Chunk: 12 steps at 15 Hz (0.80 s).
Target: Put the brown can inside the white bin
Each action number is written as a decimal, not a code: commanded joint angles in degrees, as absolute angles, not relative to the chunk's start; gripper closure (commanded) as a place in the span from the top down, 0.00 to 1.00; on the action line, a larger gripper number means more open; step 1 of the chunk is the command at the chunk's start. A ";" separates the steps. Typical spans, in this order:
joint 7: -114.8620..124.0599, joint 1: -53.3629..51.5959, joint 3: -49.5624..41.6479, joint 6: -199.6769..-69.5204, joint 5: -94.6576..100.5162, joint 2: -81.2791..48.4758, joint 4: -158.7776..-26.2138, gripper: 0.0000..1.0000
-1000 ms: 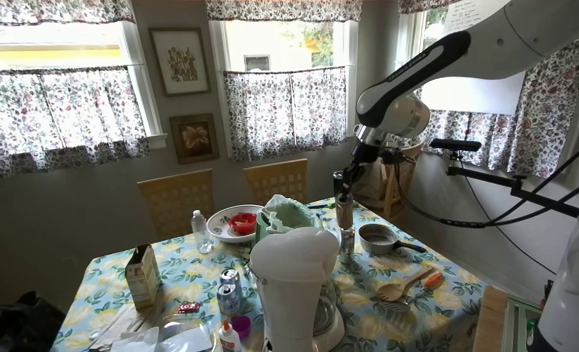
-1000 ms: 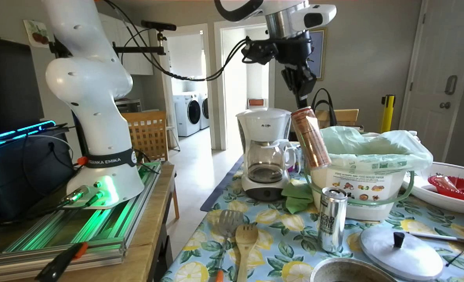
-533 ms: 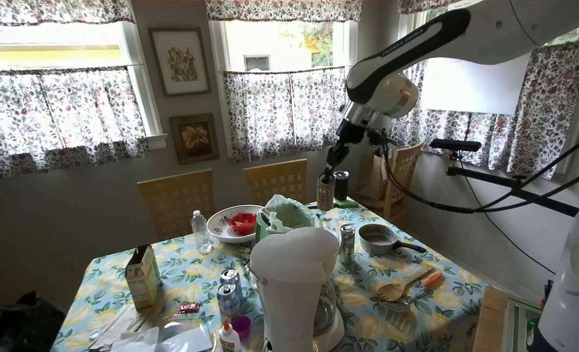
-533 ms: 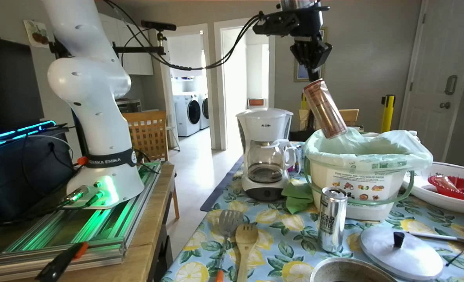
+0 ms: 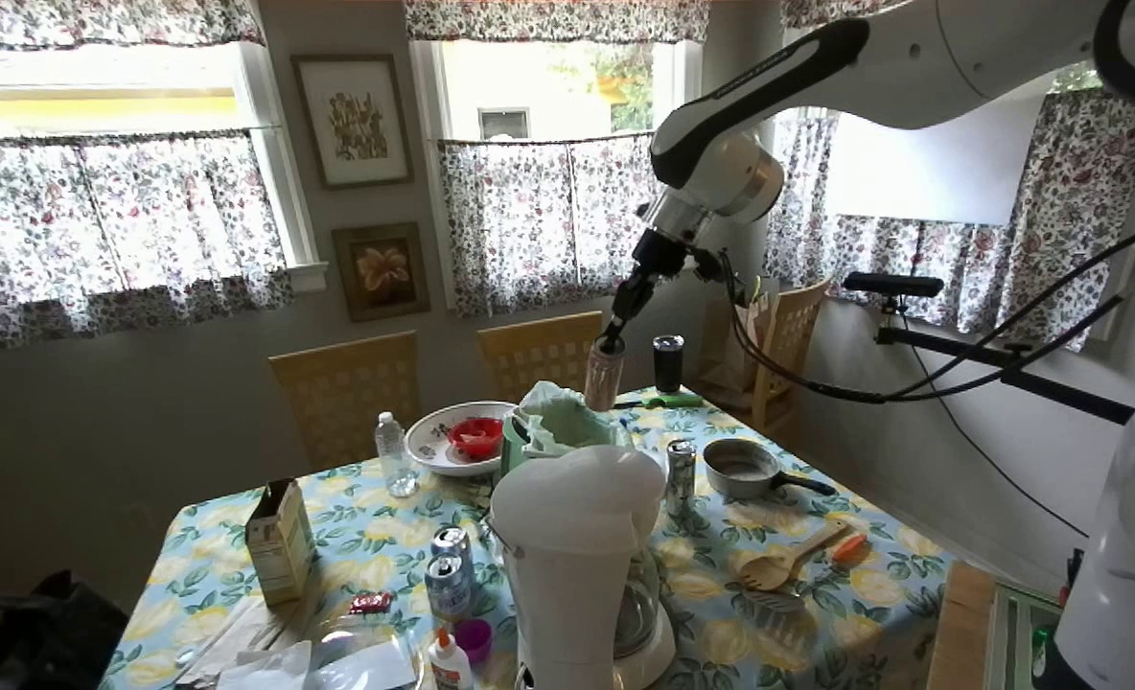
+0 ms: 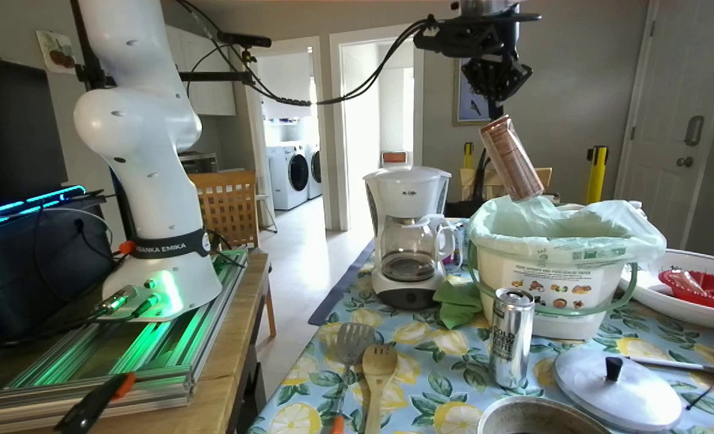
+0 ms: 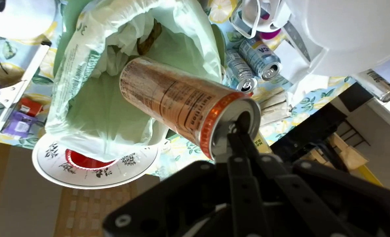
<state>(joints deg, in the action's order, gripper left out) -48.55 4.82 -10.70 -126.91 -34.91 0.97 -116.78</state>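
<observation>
The brown can hangs tilted from my gripper, above the near-left part of the liner-covered rim of the white bin. The brown can also shows in an exterior view, just above the bin's pale green liner. In the wrist view my gripper is shut, its fingertips close together at the can's silver top by the tab and drinking hole. The far end of the brown can overlaps the bin's opening. The liner is open, with crumpled paper and a brown scrap inside.
A silver can stands right in front of the bin. A white coffee maker stands to its left. A white patterned bowl with a red bowl stands to its right. A pot and a dark tumbler are on the table.
My gripper has raised the brown can and carried it from beside the bin to over its rim. It moved left in an exterior view. The bin has not moved.
</observation>
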 commanded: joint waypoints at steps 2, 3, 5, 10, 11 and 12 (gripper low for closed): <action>-52.98 6.99 -9.61 -121.02 -38.87 -6.97 -109.24 0.00; -52.50 7.28 -9.25 -120.97 -38.28 -8.03 -108.49 0.00; -52.47 8.03 -8.46 -120.12 -37.83 -10.10 -107.11 0.00; -53.97 10.15 -6.10 -117.47 -38.37 -15.05 -103.54 0.00; -54.04 10.46 -5.63 -117.07 -38.22 -15.93 -102.95 0.00; -54.17 10.76 -5.23 -116.84 -38.08 -16.66 -102.42 0.00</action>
